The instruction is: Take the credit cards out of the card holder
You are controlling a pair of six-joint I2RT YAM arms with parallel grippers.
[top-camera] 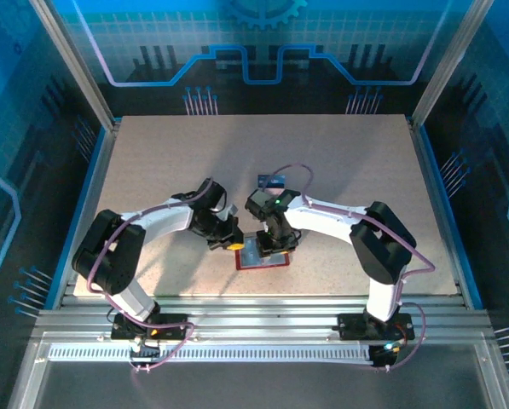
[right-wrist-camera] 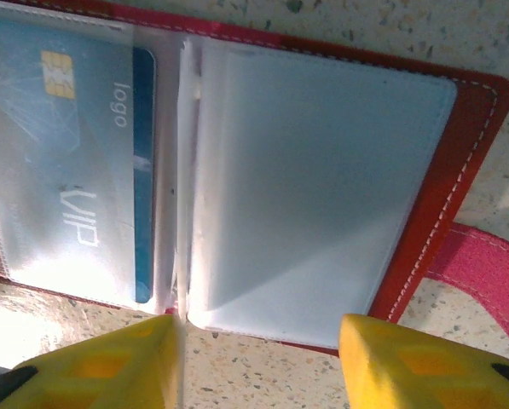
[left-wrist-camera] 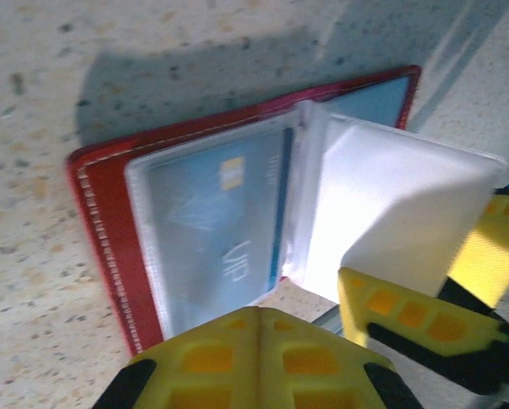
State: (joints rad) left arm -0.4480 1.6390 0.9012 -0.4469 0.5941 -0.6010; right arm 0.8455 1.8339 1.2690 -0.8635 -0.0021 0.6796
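Speckled beige table (top-camera: pixel 348 170) first. The red folding card holder (right-wrist-camera: pixel 471 136) lies open flat on it, just beyond both grippers. Your right gripper (right-wrist-camera: pixel 258 336) sits at the holder's near edge, jaws apart with a raised clear plastic sleeve between them. They straddle the empty clear plastic sleeve (right-wrist-camera: pixel 322 187) on the tab side of the holder's fold. The blue VIP credit card (right-wrist-camera: pixel 66 162) is pocketed on the other side of that fold, towards the left arm, long axis parallel to the fold and pointing back at you. My call: you need to shift across the fold before closing. Your left gripper (left-wrist-camera: pixel 258 341) is nearer the card but closed, tips at the holder's near edge; can't tell if it pins it. A small dark card (top-camera: pixel 273 181) lies loose beyond the holder's far edge. The red strap tab (right-wrist-camera: pixel 484 256) sticks out of the holder's right side
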